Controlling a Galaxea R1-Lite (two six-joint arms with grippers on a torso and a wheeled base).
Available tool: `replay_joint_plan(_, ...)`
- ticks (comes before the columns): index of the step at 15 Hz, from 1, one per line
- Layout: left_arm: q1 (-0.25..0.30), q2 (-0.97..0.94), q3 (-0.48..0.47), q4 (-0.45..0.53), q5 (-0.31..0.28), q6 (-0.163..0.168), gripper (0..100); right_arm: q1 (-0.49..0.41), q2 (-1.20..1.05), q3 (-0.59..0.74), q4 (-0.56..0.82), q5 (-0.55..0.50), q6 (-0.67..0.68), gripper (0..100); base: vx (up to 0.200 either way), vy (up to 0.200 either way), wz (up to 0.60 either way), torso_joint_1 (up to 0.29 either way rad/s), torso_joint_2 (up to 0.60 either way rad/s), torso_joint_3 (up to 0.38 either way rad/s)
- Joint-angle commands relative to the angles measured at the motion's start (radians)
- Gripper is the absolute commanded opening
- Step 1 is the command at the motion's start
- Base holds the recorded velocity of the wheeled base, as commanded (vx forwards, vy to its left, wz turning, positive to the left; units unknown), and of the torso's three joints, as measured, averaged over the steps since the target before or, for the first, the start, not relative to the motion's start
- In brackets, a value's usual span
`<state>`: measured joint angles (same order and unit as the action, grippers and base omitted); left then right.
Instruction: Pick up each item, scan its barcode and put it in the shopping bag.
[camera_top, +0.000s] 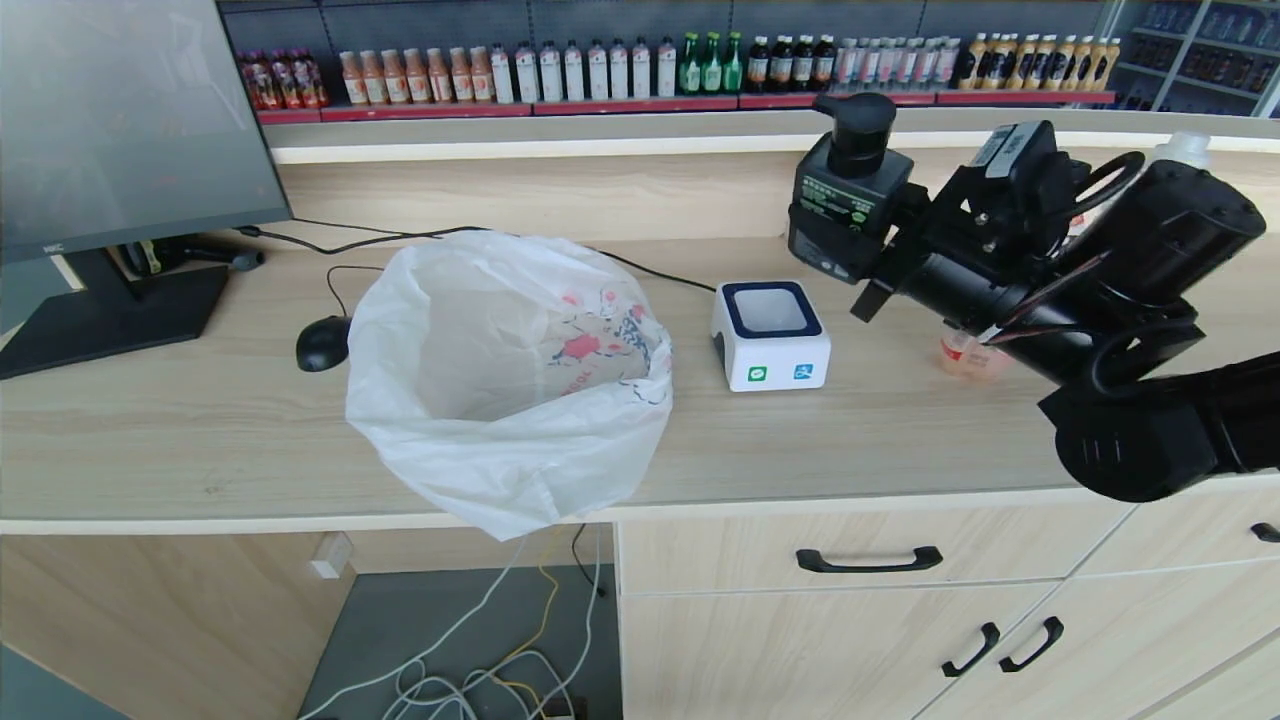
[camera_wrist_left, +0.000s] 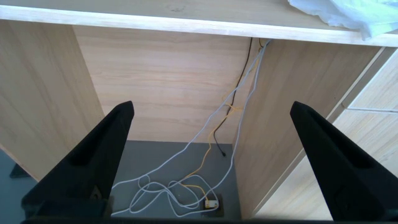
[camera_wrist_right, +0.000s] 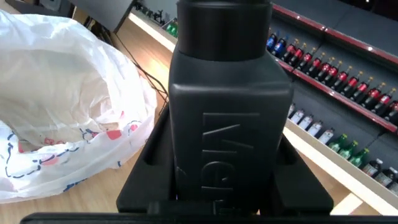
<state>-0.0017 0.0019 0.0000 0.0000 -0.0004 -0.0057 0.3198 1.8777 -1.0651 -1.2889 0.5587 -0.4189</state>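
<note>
The right gripper (camera_top: 885, 265) is holding the black pump bottle (camera_top: 848, 195) aloft, jaws clenched around its body, just right of the scanner (camera_top: 770, 335); scanning seems to be pending. The shopping bag (camera_top: 500, 400) is sitting open at the left, apparently holding nothing, and a pinkish bottle (camera_top: 965, 355) is standing behind the arm. The left gripper (camera_wrist_left: 211, 109) is hanging below the tabletop (camera_top: 200, 430), jaws released. Drink shelves (camera_top: 640, 70) are lining the far wall, and a monitor (camera_top: 120, 110) and mouse (camera_top: 322, 343) are sitting at the left.

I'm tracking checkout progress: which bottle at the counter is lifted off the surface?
The black pump bottle, clamped in the right gripper above the counter, near the scanner. The partly hidden pinkish bottle stands on the counter.
</note>
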Motion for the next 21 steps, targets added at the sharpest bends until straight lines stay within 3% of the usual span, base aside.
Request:
replay_joint_plan(1,0.0,0.0,0.0,0.0,0.0,0.0,100,0.004,-0.112,0.172,-0.086,-0.12,0.111,0,0.0,0.0,0.0,0.0,0.0,0.0)
replay_joint_plan(3,0.0,0.0,0.0,0.0,-0.001,0.001,100,0.004,-0.144,0.317,-0.227,-0.324,0.244,0,0.0,0.0,0.0,0.0,0.0,0.0)
replay_joint_plan(5,0.0,0.0,0.0,0.0,0.0,0.001,100,0.005,-0.155,0.39,-0.282,-0.411,0.301,0,0.0,0.0,0.0,0.0,0.0,0.0)
replay_joint_plan(9,0.0,0.0,0.0,0.0,0.0,0.001,100,0.004,-0.203,0.534,-0.282,-0.482,0.359,0,0.0,0.0,0.0,0.0,0.0,0.0)
replay_joint_plan(21,0.0,0.0,0.0,0.0,0.0,0.0,100,0.008,-0.178,0.527,-0.282,-0.49,0.388,0,-0.05,0.0,0.0,-0.003,0.0,0.002)
